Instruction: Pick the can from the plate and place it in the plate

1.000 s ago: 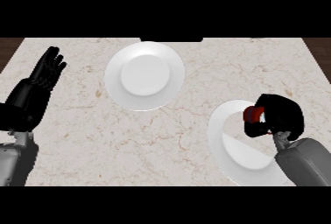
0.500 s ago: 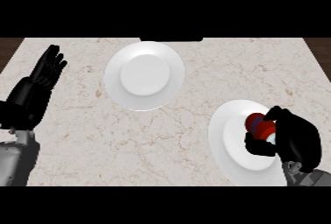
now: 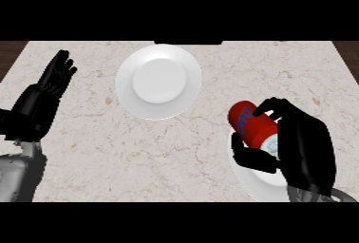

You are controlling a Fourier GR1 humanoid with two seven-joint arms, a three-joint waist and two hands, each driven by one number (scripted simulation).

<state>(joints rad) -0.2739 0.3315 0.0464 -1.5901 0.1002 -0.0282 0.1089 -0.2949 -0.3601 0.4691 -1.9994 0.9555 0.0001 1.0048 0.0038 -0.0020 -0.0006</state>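
Note:
A red can (image 3: pixel 252 125) with a blue mark and a white end lies tilted in my right hand (image 3: pixel 301 147), whose fingers and thumb curl round it. It is held above the left rim of the near white plate (image 3: pixel 261 184), which the hand mostly covers. A second white plate (image 3: pixel 158 80) lies further back on the counter, left of the can, with nothing on it. My left hand (image 3: pixel 43 98) rests open at the left edge, fingers up.
The marble counter (image 3: pixel 105 152) spreads between the two plates. A dark strip (image 3: pixel 188 42) runs along the far edge behind the back plate. Dark wood shows at the far corners.
My right hand closed on the can and lifted it, carrying it left and toward the back plate. The left hand has stayed still.

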